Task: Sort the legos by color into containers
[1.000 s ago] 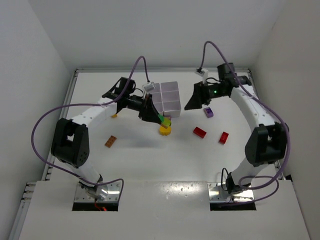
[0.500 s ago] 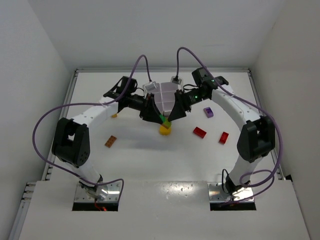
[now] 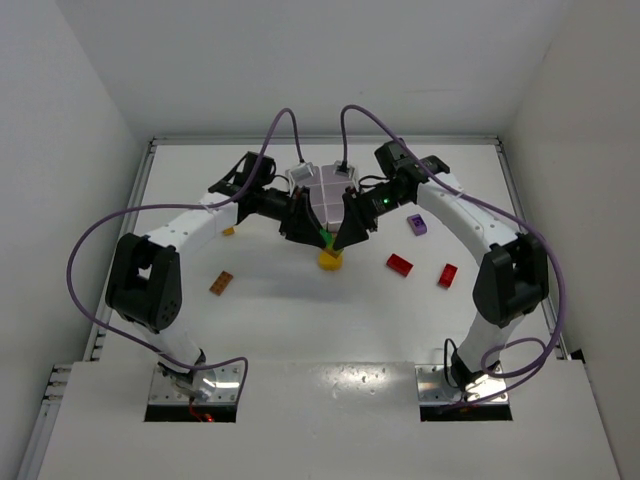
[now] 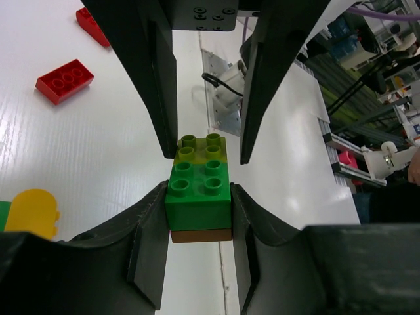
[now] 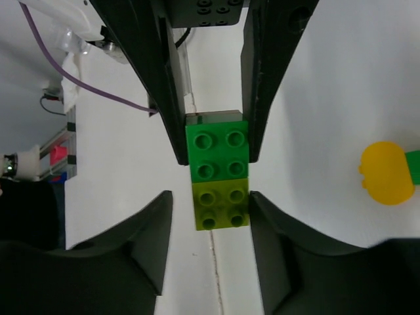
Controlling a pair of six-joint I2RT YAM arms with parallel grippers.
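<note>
My left gripper [image 3: 310, 231] is shut on a stacked clump and holds it above the table in front of the white tray [image 3: 322, 193]. In the left wrist view its jaws [image 4: 199, 197] press both sides of the green brick [image 4: 199, 190]. A lime brick [image 4: 200, 147] is joined on beyond the green one, and an orange-brown brick [image 4: 201, 235] shows under it. My right gripper [image 3: 346, 230] faces it, open. In the right wrist view its fingers [image 5: 210, 210] straddle the lime brick [image 5: 221, 205]; the right finger is at its side and the left finger stands apart.
A yellow piece [image 3: 330, 260] with a green bit lies below the clump. Two red bricks [image 3: 400, 264] [image 3: 447, 275] and a purple brick [image 3: 417, 224] lie to the right. An orange brick [image 3: 221, 283] and a small yellow piece [image 3: 229, 231] lie to the left.
My right arm has swung left from beside the purple brick to the clump, and its open fingers now sit around the lime end. My left gripper has kept still, holding the clump.
</note>
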